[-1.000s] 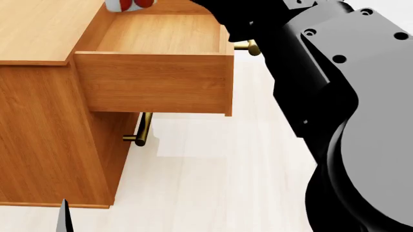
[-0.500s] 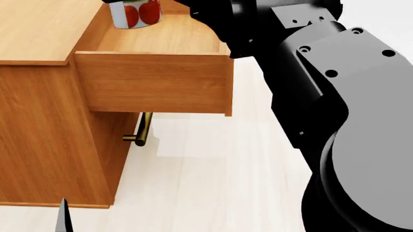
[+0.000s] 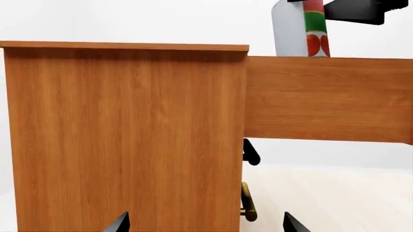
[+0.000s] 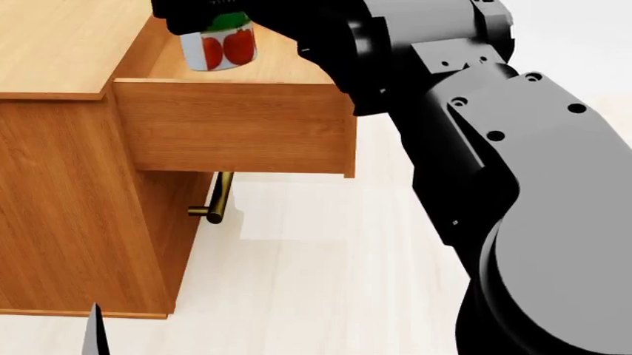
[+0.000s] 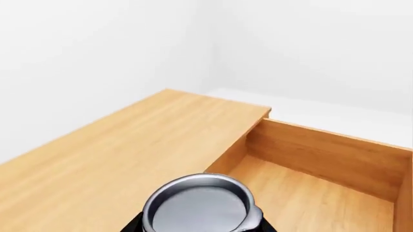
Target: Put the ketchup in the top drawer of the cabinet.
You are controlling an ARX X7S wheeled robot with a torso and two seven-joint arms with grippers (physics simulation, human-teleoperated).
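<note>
Right gripper (image 4: 212, 18) pinching the small red-labelled tin of ketchup (image 4: 219, 46) over the open top drawer (image 4: 237, 126).

Drawer of the orange-brown wood-grain cabinet (image 4: 59, 185) stands pulled out; can hangs upright above its inner corner by the cabinet top, base apparently clear of the drawer floor. Judged past halfway: lowering, release and perhaps closing remain. Left gripper (image 3: 203, 223) low beside the cabinet, fingers spread, empty.

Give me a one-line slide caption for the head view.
Right end effector holds the ketchup over the open top drawer of the cabinet.
</note>
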